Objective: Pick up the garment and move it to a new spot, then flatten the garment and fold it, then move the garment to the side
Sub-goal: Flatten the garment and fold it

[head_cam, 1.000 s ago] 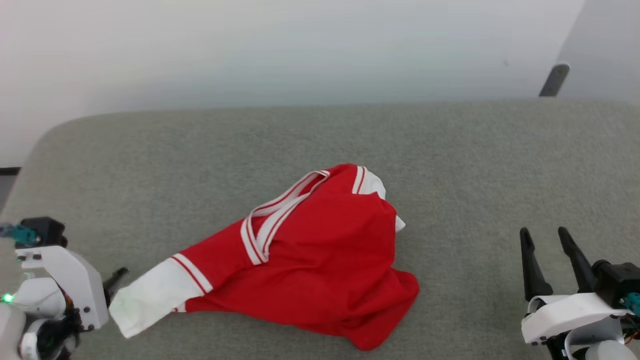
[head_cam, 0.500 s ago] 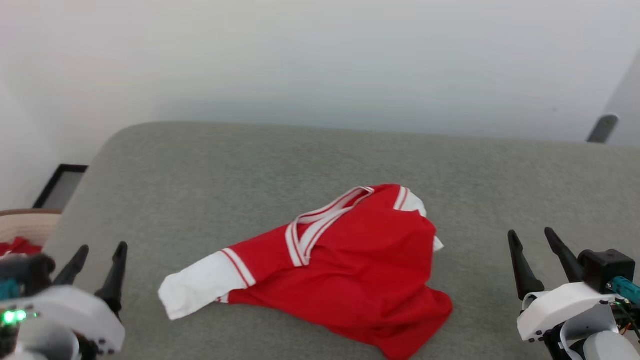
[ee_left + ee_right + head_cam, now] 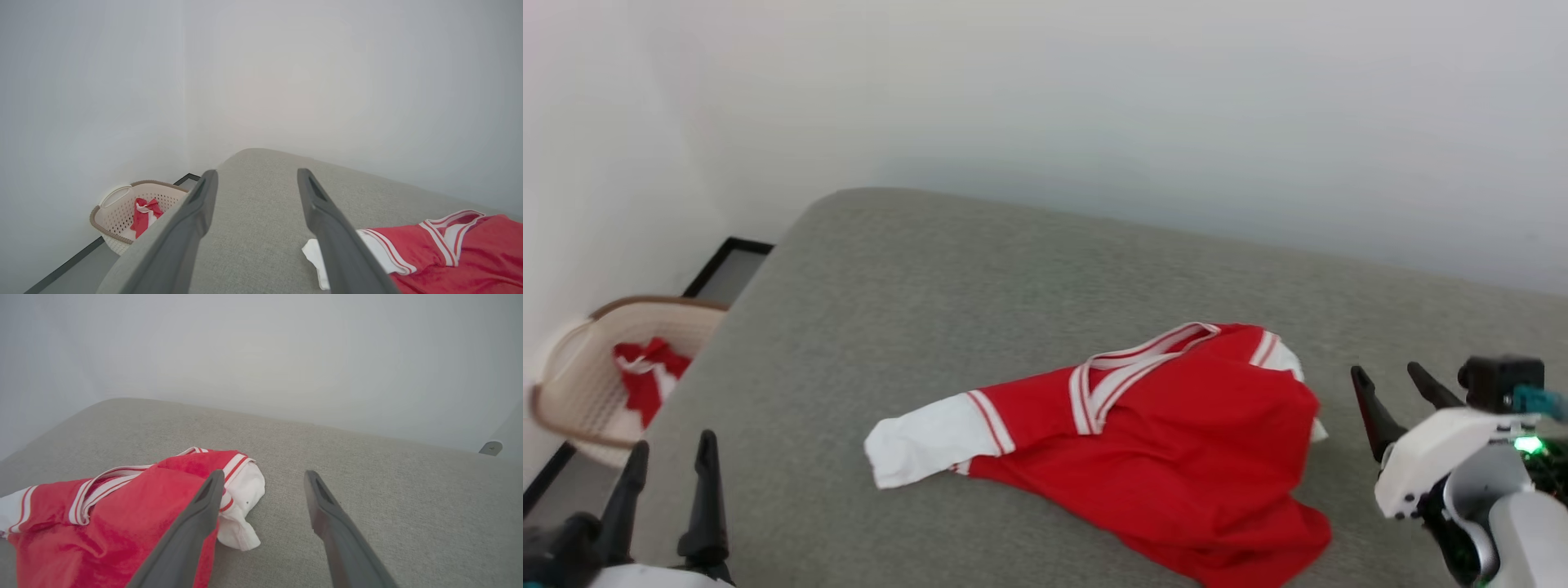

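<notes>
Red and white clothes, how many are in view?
2. A large red jersey shirt with white sleeves lies crumpled on the grey fabric surface; a smaller red-and-white cloth sits in the cream perforated basket beside it. The basket may hide more.

The garment [image 3: 1176, 457] is done in bright red, sleeves in white, trim striped red-and-white. The padded surface [image 3: 931, 286] is covered in plain greenish grey. The basket [image 3: 576, 400] is moulded in cream, brown-rimmed, and a red-and-white cloth [image 3: 645, 384] is seen inside.

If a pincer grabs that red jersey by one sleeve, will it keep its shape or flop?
Probably floppy: the jersey lies crumpled in soft folds, so it should drape. Likely light: thin cloth. It may drag on the textured grey surface.
</notes>
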